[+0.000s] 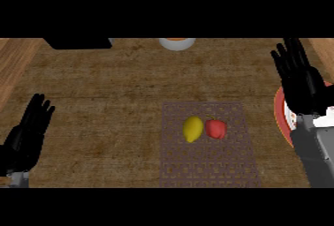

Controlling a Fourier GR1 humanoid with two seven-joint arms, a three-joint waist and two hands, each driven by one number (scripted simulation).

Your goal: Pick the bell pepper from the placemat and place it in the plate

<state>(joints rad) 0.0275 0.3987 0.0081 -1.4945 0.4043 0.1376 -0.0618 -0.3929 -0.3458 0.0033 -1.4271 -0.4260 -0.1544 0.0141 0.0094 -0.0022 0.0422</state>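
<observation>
A red bell pepper (216, 128) lies on a brown patterned placemat (207, 163) in the middle of the counter, touching a yellow lemon-like fruit (192, 129) on its left. A red-rimmed plate (282, 115) shows at the right edge, mostly hidden by my right forearm. My right hand (299, 79) is open with fingers straight, raised over the plate's area, well right of the pepper. At the lower left edge my left hand (27, 134) rests open, fingers up.
A white cup with an orange inside (176, 43) stands at the counter's far edge. A black object (78, 43) sits at the far left. Wooden surfaces (13, 57) border the dark counter on both sides.
</observation>
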